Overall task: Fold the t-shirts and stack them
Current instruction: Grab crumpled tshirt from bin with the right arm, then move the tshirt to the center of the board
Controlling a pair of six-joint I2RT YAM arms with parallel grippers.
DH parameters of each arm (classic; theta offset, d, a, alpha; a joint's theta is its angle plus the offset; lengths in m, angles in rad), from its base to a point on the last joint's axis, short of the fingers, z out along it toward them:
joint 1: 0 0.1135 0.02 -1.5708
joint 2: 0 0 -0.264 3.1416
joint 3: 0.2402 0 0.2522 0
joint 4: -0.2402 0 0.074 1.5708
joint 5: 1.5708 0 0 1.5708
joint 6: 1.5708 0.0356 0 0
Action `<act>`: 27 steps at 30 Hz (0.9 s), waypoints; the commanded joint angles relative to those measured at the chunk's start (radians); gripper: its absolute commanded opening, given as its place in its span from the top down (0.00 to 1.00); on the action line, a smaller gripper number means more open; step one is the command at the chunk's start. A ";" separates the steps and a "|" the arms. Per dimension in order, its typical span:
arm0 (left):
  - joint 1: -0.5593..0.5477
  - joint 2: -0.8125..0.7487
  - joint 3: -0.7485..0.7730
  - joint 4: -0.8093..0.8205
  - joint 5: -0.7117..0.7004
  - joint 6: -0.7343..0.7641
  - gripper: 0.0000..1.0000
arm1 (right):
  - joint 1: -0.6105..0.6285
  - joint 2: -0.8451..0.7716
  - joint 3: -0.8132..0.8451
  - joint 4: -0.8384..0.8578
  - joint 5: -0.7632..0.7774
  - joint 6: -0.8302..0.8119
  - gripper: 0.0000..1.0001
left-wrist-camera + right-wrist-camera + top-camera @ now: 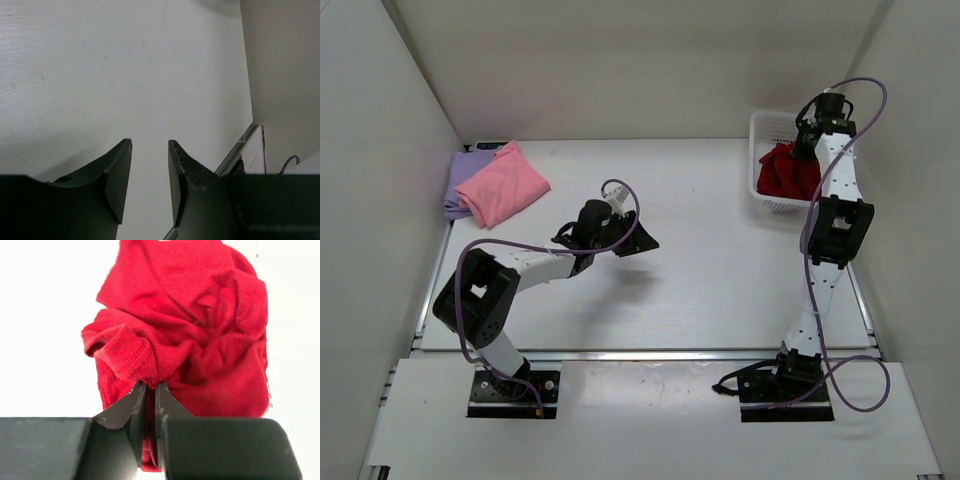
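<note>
A dark red t-shirt (786,172) lies crumpled in the white basket (761,128) at the back right. My right gripper (807,140) reaches down into it. In the right wrist view that gripper (150,386) is shut on a fold of the red t-shirt (185,320). At the back left a folded pink t-shirt (503,184) lies on a lavender t-shirt (459,178). My left gripper (638,243) hovers over the middle of the table. In the left wrist view it (150,142) is open, with nothing between its fingers.
White walls close the table at the back and on both sides. A metal rail (235,154) runs along the table's edge in the left wrist view. Purple cables loop off both arms.
</note>
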State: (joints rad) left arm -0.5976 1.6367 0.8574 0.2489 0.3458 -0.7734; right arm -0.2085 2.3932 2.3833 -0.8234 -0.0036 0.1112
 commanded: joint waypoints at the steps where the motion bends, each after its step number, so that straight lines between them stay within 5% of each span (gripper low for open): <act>1: 0.008 -0.063 0.011 0.027 0.015 -0.006 0.54 | -0.008 -0.198 0.091 0.023 -0.070 0.038 1.00; 7: 0.044 -0.092 0.003 0.046 0.056 -0.055 0.53 | 0.044 -0.392 0.132 0.023 -0.102 0.019 1.00; 11: 0.090 -0.113 -0.009 0.061 0.062 -0.090 0.54 | 0.098 -0.552 0.097 0.130 -0.263 0.057 1.00; 17: 0.229 -0.189 -0.098 0.090 0.064 -0.168 0.53 | 0.326 -0.892 -0.310 0.519 -0.357 0.070 1.00; 27: 0.475 -0.403 -0.283 0.096 0.019 -0.251 0.46 | 0.525 -0.887 -0.229 0.676 -0.633 0.208 1.00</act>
State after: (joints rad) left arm -0.1566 1.3167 0.6109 0.3340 0.3794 -0.9962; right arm 0.2989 1.4967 2.1452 -0.2783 -0.5491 0.2604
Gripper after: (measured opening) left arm 0.526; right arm 0.064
